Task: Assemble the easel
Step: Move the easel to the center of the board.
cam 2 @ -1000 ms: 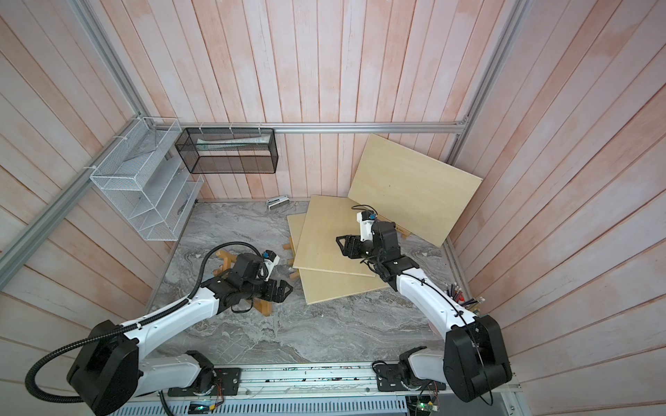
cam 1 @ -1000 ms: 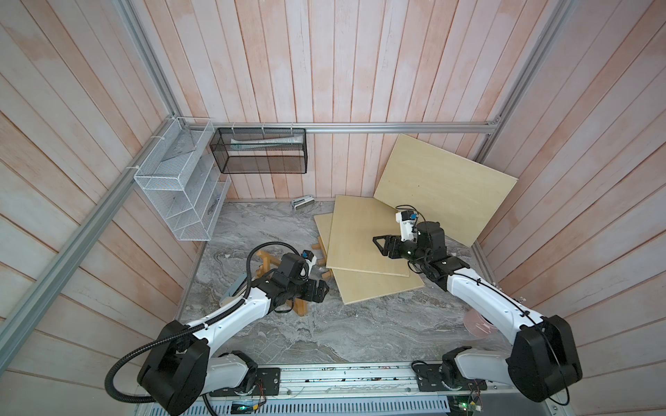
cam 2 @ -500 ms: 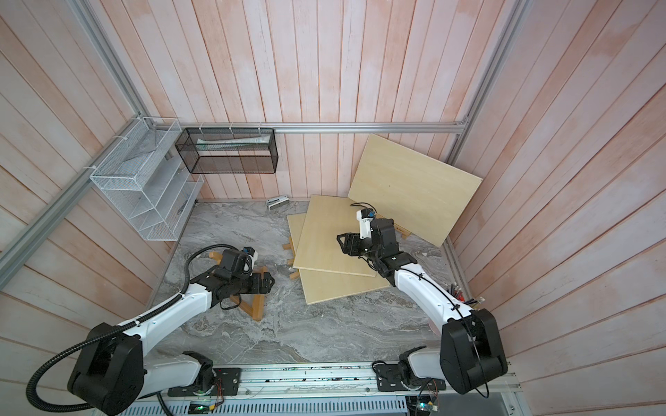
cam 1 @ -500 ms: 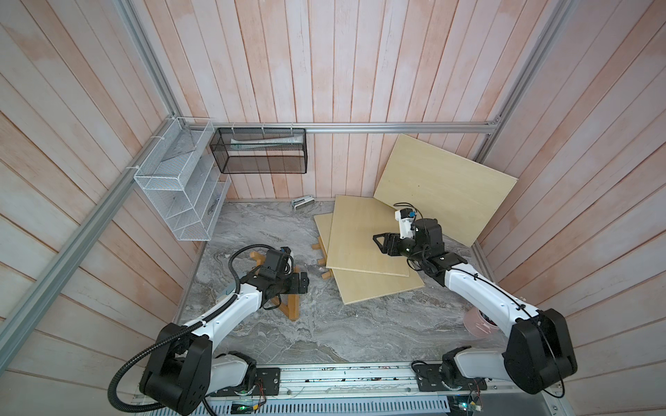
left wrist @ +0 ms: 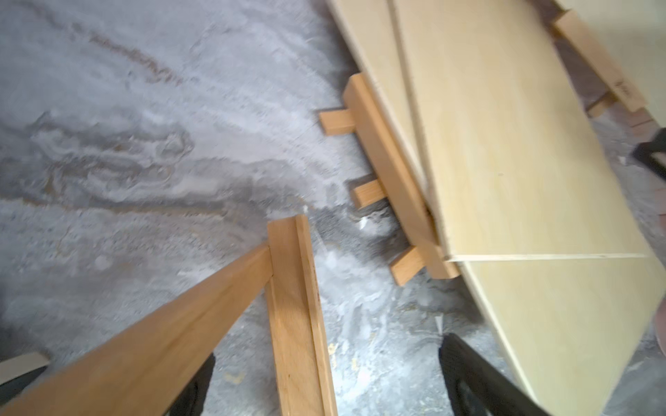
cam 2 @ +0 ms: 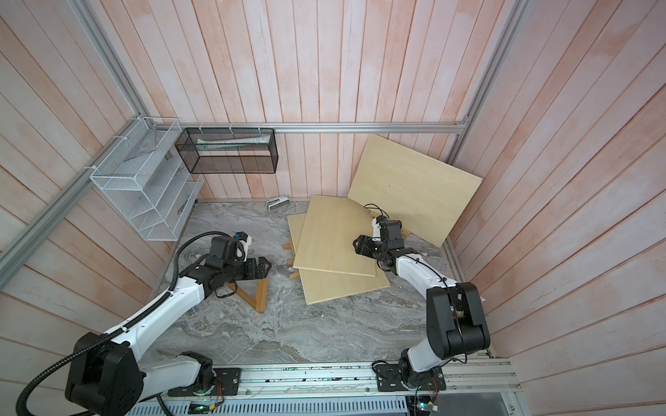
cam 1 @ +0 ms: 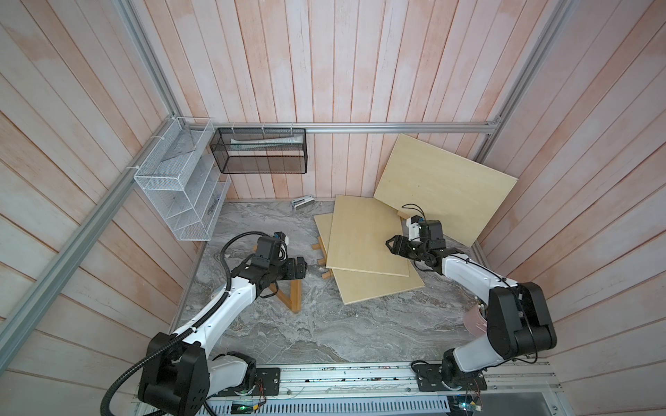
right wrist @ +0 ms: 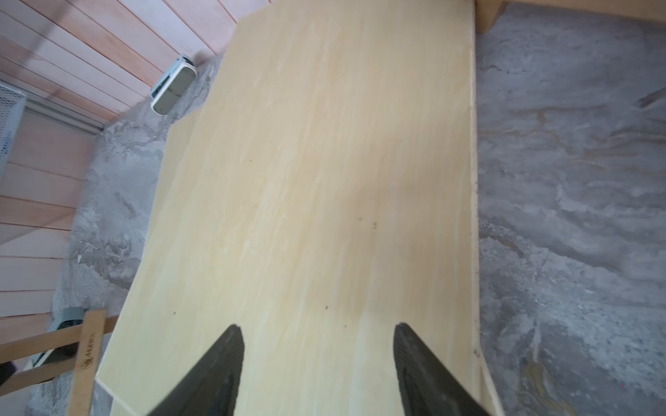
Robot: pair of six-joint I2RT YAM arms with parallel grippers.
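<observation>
— Two easel parts are seen on the bench (cam 1: 324, 335); which is meant for the coming move?
— The prop frame (cam 1: 296, 298) is judged to be it. It is found directly beneath the left claw (cam 1: 302, 268), which is spread wide and empty.
— How is it laid?
— In both top views two slats are joined in a corner that is pointed toward the robot's side of the bench, and one of them is run from under the claw toward that side. In the left wrist view that slat is seen between the parted jaws, crosswise to their closing line, so little more than a descent seems to be called for. Whether the jaws are low enough cannot be told.
— And the main frame (left wrist: 391, 173)?
— It is buried under the top board (cam 1: 364, 241) and the lower board (cam 1: 378, 290). Three leg ends are seen poking out toward the left arm. A further wooden piece past the boards' other side is taken to belong to it, so its long axis is judged to run across, from one arm's side to the other.
— Is the right claw (cam 1: 391, 246) engaged?
— No; it is poised over the top board near its right edge, jaws apart, nothing gripped. The left arm is plainly the nearer to the prop frame
</observation>
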